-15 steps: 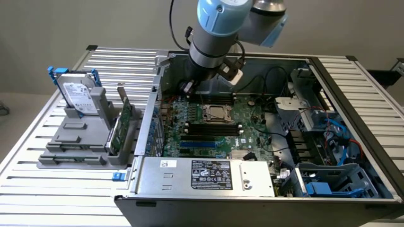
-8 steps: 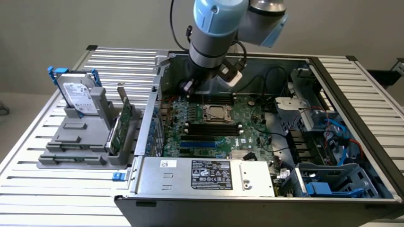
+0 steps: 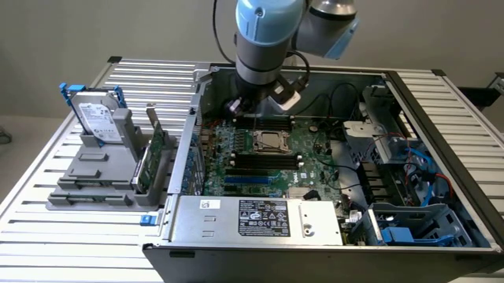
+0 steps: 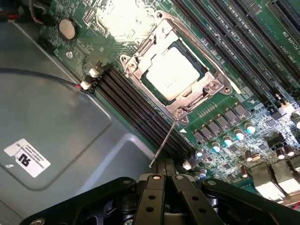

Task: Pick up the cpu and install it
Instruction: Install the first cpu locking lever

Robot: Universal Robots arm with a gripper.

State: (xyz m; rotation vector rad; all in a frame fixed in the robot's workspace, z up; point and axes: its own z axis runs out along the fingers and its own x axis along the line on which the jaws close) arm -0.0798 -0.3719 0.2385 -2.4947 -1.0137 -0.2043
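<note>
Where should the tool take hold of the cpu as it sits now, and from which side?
Take the cpu by two opposite edges of its raised metal top, straight down from above. It lies flat in the socket frame, which hugs all four sides, so no sideways approach looks open. The frame may overlap its rim and need lifting first.

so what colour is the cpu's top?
The cpu top reads pale silver-grey, glare-bright; clearest in the wrist view.
</note>
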